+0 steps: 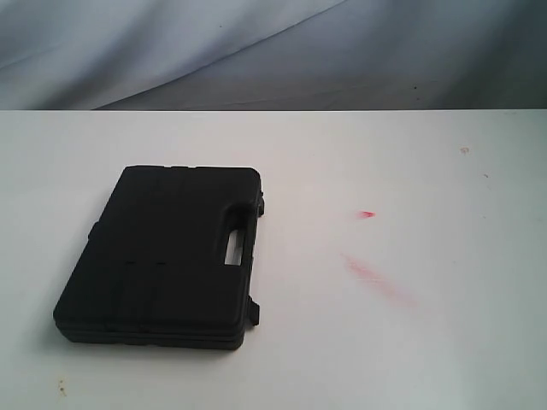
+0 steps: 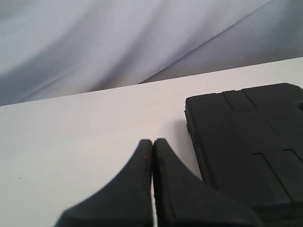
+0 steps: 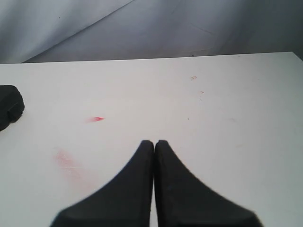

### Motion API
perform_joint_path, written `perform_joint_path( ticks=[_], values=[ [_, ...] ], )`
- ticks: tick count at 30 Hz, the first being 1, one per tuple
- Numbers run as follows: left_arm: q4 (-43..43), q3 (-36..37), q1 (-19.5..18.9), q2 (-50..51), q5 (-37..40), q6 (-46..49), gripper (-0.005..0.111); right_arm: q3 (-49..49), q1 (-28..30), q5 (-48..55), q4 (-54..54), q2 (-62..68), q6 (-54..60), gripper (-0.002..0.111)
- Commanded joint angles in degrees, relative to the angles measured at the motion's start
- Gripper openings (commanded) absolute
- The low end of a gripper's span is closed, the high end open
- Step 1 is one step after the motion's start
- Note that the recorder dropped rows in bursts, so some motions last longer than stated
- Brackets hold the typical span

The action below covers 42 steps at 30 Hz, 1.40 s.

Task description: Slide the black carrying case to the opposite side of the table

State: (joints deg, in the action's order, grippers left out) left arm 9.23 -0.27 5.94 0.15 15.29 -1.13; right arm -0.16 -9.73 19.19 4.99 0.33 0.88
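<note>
The black case (image 1: 167, 254) lies flat on the left half of the white table (image 1: 410, 342), its handle slot (image 1: 234, 243) on the edge facing the table's middle. Neither arm shows in the exterior view. In the left wrist view my left gripper (image 2: 153, 142) is shut and empty above bare table, with the case (image 2: 251, 142) close beside it but apart. In the right wrist view my right gripper (image 3: 154, 143) is shut and empty over the table, and only a corner of the case (image 3: 9, 108) shows far off at the picture's edge.
Red smears (image 1: 376, 275) and a small red mark (image 1: 367, 213) lie on the table right of the case. A few specks (image 1: 464, 150) dot the far right. Grey cloth (image 1: 273, 51) hangs behind the table's far edge.
</note>
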Motion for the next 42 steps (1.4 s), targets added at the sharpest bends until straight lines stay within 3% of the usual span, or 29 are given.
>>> perform_joint_path(
  ticks=[1,3,7,13,19,23,30,36,42],
  values=[
    [0.53,0.27,0.26,-0.15,0.04,0.16,0.000,0.16,0.22,-0.10,0.25,-0.33,-0.11,0.000],
    [0.83,0.27,0.26,-0.15,-0.20,0.16,0.000,0.16,0.22,-0.10,0.25,-0.33,-0.11,0.000],
    [9.91,0.27,0.26,-0.15,-4.12,2.99,0.000,0.16,0.22,-0.10,0.25,-0.33,-0.11,0.000],
    [10.43,0.27,0.26,-0.15,-14.53,2.17,0.000,0.16,0.22,-0.10,0.25,-0.33,-0.11,0.000],
    [1.46,0.27,0.26,-0.15,-19.03,-10.79,0.000,0.16,0.22,-0.10,0.25,-0.33,-0.11,0.000],
    [1.45,0.27,0.26,-0.15,-19.78,-16.60,0.000,0.16,0.22,-0.10,0.25,-0.33,-0.11,0.000],
    [1.45,0.27,0.26,-0.15,-19.93,-17.82,0.000,0.16,0.22,-0.10,0.25,-0.33,-0.11,0.000],
    [1.45,0.27,0.26,-0.15,-21.42,-29.33,0.000,0.16,0.22,-0.10,0.25,-0.33,-0.11,0.000],
    [2.31,0.27,0.26,-0.15,-32.19,-30.26,0.000,0.16,0.22,-0.10,0.25,-0.33,-0.11,0.000]
  ],
)
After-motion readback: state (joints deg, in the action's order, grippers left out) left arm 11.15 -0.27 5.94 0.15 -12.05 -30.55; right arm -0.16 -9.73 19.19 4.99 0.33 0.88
